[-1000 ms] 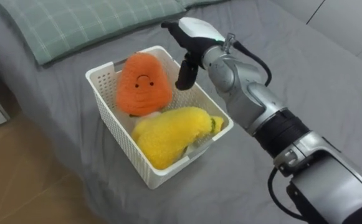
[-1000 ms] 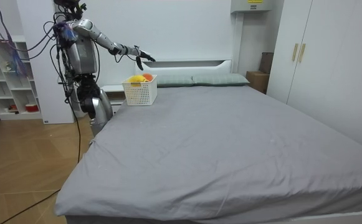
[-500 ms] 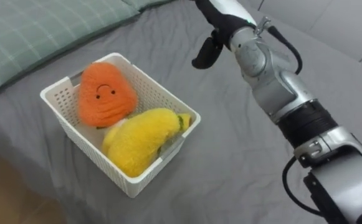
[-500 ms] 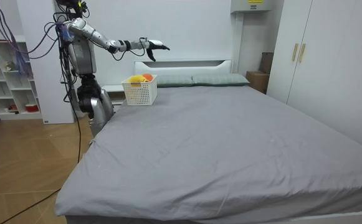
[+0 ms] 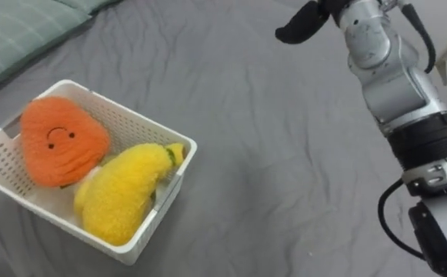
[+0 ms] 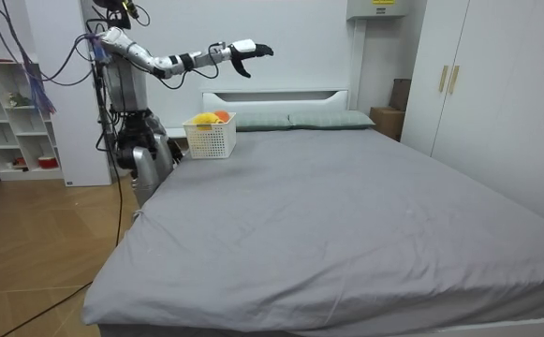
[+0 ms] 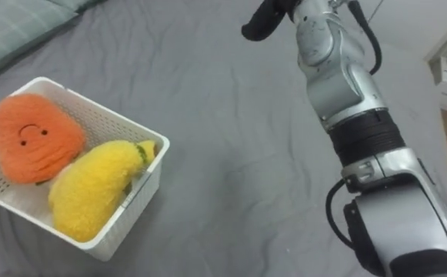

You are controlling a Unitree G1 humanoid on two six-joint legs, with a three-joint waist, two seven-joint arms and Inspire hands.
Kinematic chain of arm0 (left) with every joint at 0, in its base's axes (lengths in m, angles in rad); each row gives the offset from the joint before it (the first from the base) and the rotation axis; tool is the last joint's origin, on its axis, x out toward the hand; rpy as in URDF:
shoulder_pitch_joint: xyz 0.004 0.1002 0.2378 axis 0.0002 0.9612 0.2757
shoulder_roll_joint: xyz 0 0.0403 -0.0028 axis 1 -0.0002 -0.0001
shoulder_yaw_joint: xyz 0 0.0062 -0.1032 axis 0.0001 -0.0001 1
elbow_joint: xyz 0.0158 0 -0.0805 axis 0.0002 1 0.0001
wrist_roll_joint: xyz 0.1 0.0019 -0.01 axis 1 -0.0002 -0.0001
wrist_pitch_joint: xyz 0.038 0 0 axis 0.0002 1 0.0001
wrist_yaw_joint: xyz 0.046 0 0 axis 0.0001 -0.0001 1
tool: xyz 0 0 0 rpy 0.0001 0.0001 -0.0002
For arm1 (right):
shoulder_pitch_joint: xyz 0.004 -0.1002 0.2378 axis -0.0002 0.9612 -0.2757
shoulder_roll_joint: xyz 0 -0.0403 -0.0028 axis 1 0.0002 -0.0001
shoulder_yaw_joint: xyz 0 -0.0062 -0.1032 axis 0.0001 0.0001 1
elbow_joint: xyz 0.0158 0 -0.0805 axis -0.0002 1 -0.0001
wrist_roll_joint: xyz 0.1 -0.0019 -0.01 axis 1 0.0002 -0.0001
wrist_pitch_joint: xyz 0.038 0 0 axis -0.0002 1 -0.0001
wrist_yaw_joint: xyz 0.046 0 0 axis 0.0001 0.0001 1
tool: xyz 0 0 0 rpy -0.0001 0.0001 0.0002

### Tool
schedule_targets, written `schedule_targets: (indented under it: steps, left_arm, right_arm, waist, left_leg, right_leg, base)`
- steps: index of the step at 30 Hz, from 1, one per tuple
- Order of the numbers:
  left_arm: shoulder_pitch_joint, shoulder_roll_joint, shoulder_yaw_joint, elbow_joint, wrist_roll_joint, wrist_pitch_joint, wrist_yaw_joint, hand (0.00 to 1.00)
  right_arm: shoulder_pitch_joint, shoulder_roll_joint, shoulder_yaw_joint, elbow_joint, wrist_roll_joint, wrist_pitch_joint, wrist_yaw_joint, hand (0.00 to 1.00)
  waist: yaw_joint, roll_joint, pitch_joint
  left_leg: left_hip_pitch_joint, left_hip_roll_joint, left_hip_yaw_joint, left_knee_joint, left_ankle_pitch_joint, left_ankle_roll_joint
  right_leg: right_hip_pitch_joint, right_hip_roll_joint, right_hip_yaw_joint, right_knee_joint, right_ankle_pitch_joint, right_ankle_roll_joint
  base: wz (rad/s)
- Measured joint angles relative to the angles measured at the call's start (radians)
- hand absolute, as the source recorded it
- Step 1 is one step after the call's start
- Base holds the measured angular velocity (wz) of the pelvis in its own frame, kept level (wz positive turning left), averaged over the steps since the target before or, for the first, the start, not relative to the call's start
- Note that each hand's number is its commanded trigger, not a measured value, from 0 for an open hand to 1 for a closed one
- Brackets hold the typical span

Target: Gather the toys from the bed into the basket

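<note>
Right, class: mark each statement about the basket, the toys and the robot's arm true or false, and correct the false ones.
1. The orange toy lies in the white basket. True.
2. The yellow toy lies on the sheet beside the basket. False: it lies in the basket, next to the orange toy.
3. The right hand holds a toy. False: it is up above the bed, holding nothing.
4. The basket stands on the bed. True.

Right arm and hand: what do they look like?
Right arm: rounded silver-grey segments, ribbed black band mid-arm, black cable looping alongside. Right hand: dark fingers, white shell on its back in the room view.
</note>
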Motion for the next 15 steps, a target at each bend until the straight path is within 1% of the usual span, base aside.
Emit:
schedule_targets:
  steps: [2, 3, 4, 5, 7, 8, 10, 11, 12, 13, 14, 15]
  left_arm:
    - [0.002, 0.001, 0.019, 0.007, 0.002, 0.006, -0.008, 0.0]
    - [0.004, 0.002, 0.031, 0.011, 0.003, 0.007, -0.012, 0.0]
    - [0.009, 0.003, 0.043, 0.016, 0.004, 0.008, -0.019, 0.0]
    - [0.011, 0.003, 0.053, 0.016, 0.008, 0.009, -0.021, 0.0]
    - [0.018, 0.004, 0.063, 0.016, 0.011, 0.018, -0.021, 0.0]
    - [0.021, 0.004, 0.064, 0.016, 0.011, 0.021, -0.021, 0.0]
    - [0.034, 0.004, 0.071, 0.016, 0.011, 0.025, -0.019, 0.0]
    - [0.037, 0.004, 0.073, 0.016, 0.012, 0.026, -0.019, 0.0]
    - [0.04, 0.002, 0.087, 0.016, 0.012, 0.026, -0.02, 0.0]
    - [0.043, -0.003, 0.103, 0.016, 0.012, 0.026, -0.02, 0.0]
    - [0.044, -0.006, 0.109, 0.016, 0.011, 0.028, -0.02, 0.0]
    - [0.048, -0.006, 0.11, 0.017, 0.011, 0.034, -0.019, 0.0]
  right_arm:
    - [0.0, -0.019, -0.021, -0.005, 0.001, -0.001, 0.0, 0.0]
    - [0.001, -0.033, -0.037, -0.006, 0.001, -0.001, -0.002, 0.0]
    - [0.002, -0.049, -0.046, -0.006, 0.002, -0.001, -0.006, 0.0]
    - [0.003, -0.057, -0.051, -0.006, 0.003, -0.002, -0.008, 0.0]
    - [0.028, -0.066, -0.11, -0.006, 0.013, -0.005, -0.019, 0.0]
    - [0.038, -0.067, -0.122, -0.006, 0.015, -0.005, -0.025, 0.0]
    - [0.099, -0.072, -0.172, -0.033, 0.015, -0.005, -0.033, 0.0]
    - [0.119, -0.072, -0.188, -0.044, 0.014, -0.005, -0.033, 0.0]
    - [0.161, -0.073, -0.222, -0.074, 0.011, -0.005, -0.032, 0.0]
    - [0.209, -0.076, -0.253, -0.108, 0.005, -0.003, -0.033, 0.0]
    - [0.229, -0.078, -0.266, -0.122, 0.003, -0.001, -0.033, 0.0]
    - [0.266, -0.081, -0.281, -0.131, 0.001, -0.002, -0.034, 0.0]
  waist:
    - [-0.013, 0.005, -0.0004]
    - [-0.028, 0.007, -0.0005]
    - [-0.031, 0.009, -0.0008]
    - [-0.034, 0.01, -0.0005]
    - [-0.062, 0.012, -0.0007]
    - [-0.068, 0.014, -0.0006]
    - [-0.095, 0.021, -0.001]
    - [-0.102, 0.022, -0.0013]
    - [-0.111, 0.024, -0.0021]
    - [-0.113, 0.026, -0.0027]
    - [-0.115, 0.028, -0.0031]
    - [-0.127, 0.03, -0.0039]
  left_leg:
    - [0.001, 0.003, 0.011, 0.0, -0.001, -0.001]
    - [0.002, 0.006, 0.014, -0.001, -0.001, -0.002]
    - [0.007, 0.009, 0.028, -0.003, -0.002, -0.004]
    - [0.008, 0.011, 0.033, -0.003, -0.003, -0.005]
    - [0.009, 0.014, 0.036, -0.003, -0.004, -0.006]
    - [0.011, 0.015, 0.037, -0.003, -0.004, -0.006]
    - [0.015, 0.017, 0.041, -0.003, -0.005, -0.008]
    - [0.014, 0.018, 0.043, -0.003, -0.005, -0.008]
    - [0.011, 0.019, 0.049, -0.003, -0.005, -0.008]
    - [0.01, 0.022, 0.059, -0.003, -0.005, -0.009]
    - [0.01, 0.024, 0.065, -0.003, -0.005, -0.009]
    - [0.014, 0.025, 0.068, -0.003, -0.006, -0.01]
  right_leg:
    - [-0.007, 0.004, 0.015, 0.005, 0.001, -0.001]
    - [-0.009, 0.005, 0.019, 0.01, 0.001, -0.001]
    - [-0.013, 0.009, 0.036, 0.013, 0.001, -0.002]
    - [-0.014, 0.01, 0.039, 0.013, 0.003, -0.005]
    - [-0.015, 0.013, 0.039, 0.013, 0.006, -0.008]
    - [-0.013, 0.014, 0.039, 0.013, 0.006, -0.009]
    - [-0.01, 0.015, 0.042, 0.013, 0.007, -0.009]
    - [-0.012, 0.015, 0.043, 0.014, 0.007, -0.01]
    - [-0.019, 0.016, 0.047, 0.017, 0.008, -0.011]
    - [-0.025, 0.017, 0.053, 0.018, 0.01, -0.013]
    - [-0.027, 0.018, 0.058, 0.018, 0.011, -0.015]
    - [-0.025, 0.02, 0.062, 0.018, 0.011, -0.015]
  base:
    - [-0.18]
    - [-0.25]
    - [-0.23]
    - [-0.24]
    - [-0.07]
    - [0.0]
    - [-0.03]
    - [-0.09]
    - [-0.17]
    - [-0.21]
    - [-0.22]
    - [-0.12]
